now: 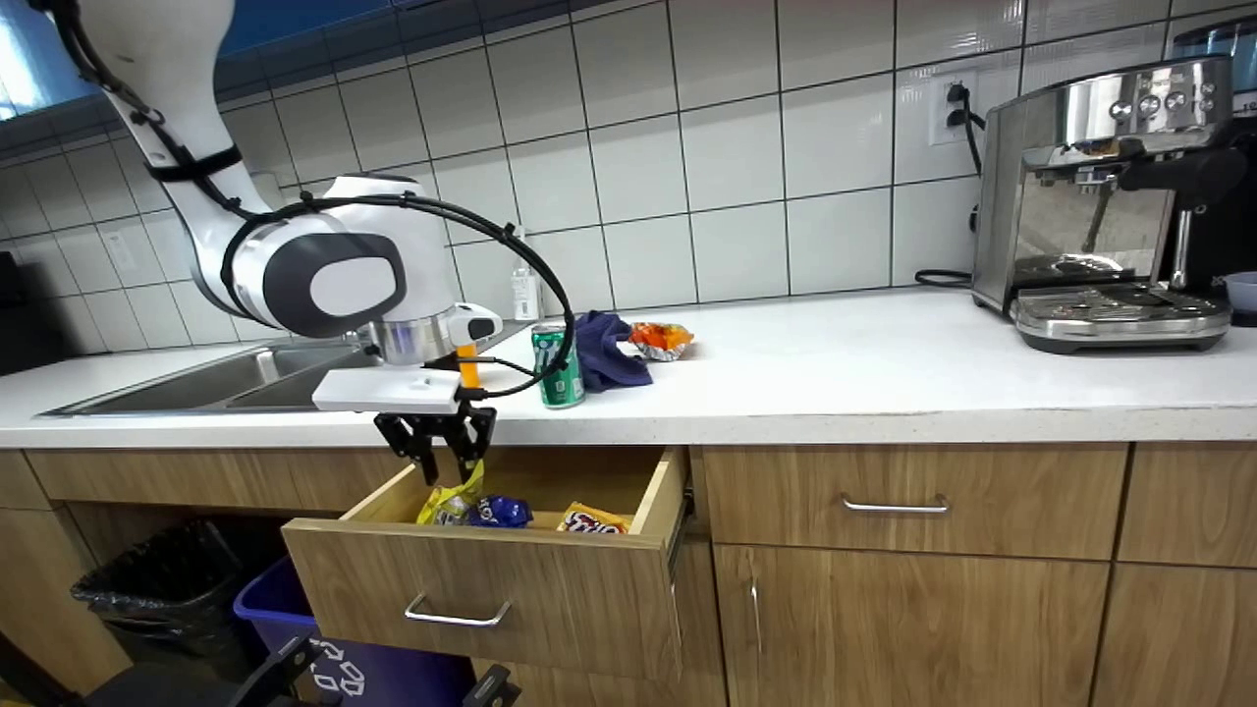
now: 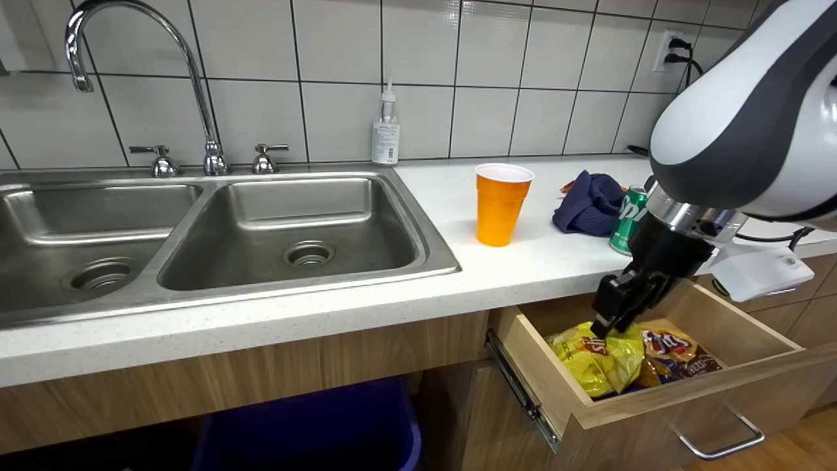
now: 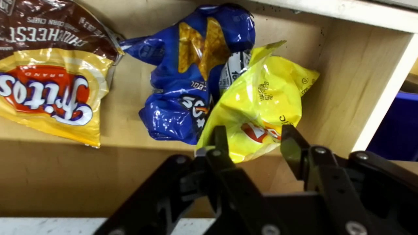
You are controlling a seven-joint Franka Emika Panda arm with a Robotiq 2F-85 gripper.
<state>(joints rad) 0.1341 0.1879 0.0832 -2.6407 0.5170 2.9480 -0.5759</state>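
White and grey, the arm (image 1: 339, 265) bends over the open drawer (image 1: 471, 570), its gripper (image 3: 254, 131) pointing down, spread partway and gripping nothing. Just beneath, a yellow bag (image 3: 261, 94) lies inside.

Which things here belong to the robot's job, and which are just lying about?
Likely in the job:
black gripper, jaws apart
shiny yellow chip bag nearest it
open wooden drawer

Probably lying about:
crinkled blue chip bag
brown and yellow Fritos bag
tapered orange cup
slim green Sprite can
crumpled navy cloth
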